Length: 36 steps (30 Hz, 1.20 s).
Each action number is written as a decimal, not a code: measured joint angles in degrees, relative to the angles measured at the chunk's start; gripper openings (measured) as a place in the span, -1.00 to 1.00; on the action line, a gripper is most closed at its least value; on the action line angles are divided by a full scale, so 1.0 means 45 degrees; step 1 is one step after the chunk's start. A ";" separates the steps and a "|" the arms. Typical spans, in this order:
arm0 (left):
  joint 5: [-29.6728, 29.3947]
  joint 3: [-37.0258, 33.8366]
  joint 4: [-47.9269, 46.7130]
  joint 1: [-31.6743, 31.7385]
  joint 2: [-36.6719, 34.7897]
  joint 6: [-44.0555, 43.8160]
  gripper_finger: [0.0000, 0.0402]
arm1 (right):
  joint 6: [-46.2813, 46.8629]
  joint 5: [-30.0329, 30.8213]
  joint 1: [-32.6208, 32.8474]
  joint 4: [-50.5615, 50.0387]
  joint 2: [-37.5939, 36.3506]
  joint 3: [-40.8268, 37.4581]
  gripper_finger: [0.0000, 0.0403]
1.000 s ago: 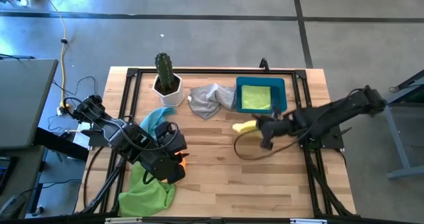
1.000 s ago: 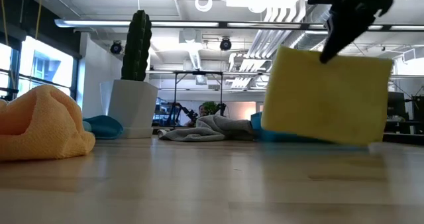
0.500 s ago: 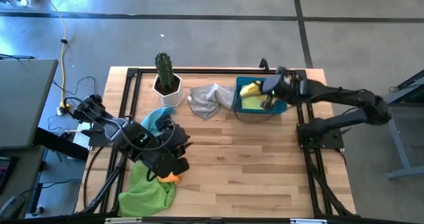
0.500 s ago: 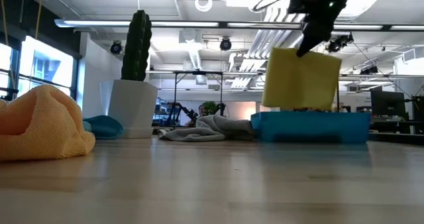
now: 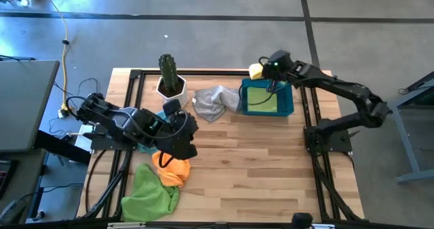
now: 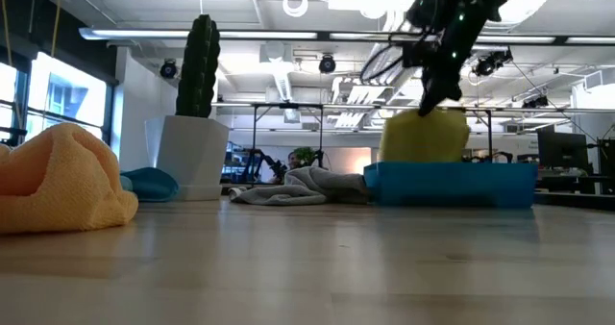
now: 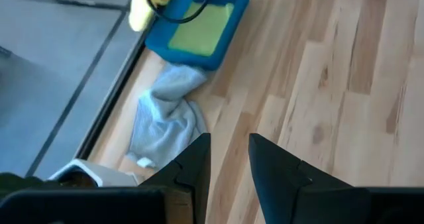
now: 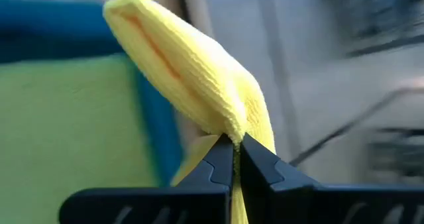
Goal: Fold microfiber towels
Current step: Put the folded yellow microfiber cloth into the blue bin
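Observation:
My right gripper (image 5: 263,70) is shut on the folded yellow towel (image 5: 255,71) over the far left corner of the blue bin (image 5: 287,106). A folded lime green towel (image 5: 261,99) lies in the bin. My left gripper (image 5: 190,125) hangs open and empty above the table, past the orange towel (image 5: 171,169). The orange towel lies bunched, overlapping a second lime green towel (image 5: 152,195). The grey towel (image 5: 215,100) lies crumpled left of the bin. The light blue towel (image 5: 157,120) is partly hidden under my left arm. My right gripper pinches the yellow towel's upper part (image 8: 233,132) between its two fingers, several layers together. The fingers come from above, slanting down. The towel hangs below them (image 6: 423,137). Its lower end is hidden behind the bin's wall (image 6: 452,184) in the low view.
A cactus in a white pot (image 5: 169,80) stands at the far left of the table, near the grey towel. A black frame runs along the table's edges (image 5: 203,73). Bare wood (image 5: 258,168) lies in the middle and near right.
My right gripper has carried the yellow towel from the table's middle toward the far edge, over the bin to its far left corner, and the towel's lower end is now hidden behind the bin's wall in the low view. My left gripper has moved toward the far edge off the orange towel, which now lies uncovered.

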 joint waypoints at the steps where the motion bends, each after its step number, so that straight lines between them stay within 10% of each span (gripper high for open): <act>1: 0.0132 -0.0012 -0.0112 0.0058 -0.0003 -0.0048 -0.54 | 0.0377 -0.0333 -0.0004 -0.0367 0.0316 -0.0005 -1.00; 36: 0.0712 -0.0012 -0.0264 -0.0510 -0.0057 -0.1405 -0.54 | 0.1073 -0.4266 0.2438 -0.4002 0.3122 -0.0019 -1.00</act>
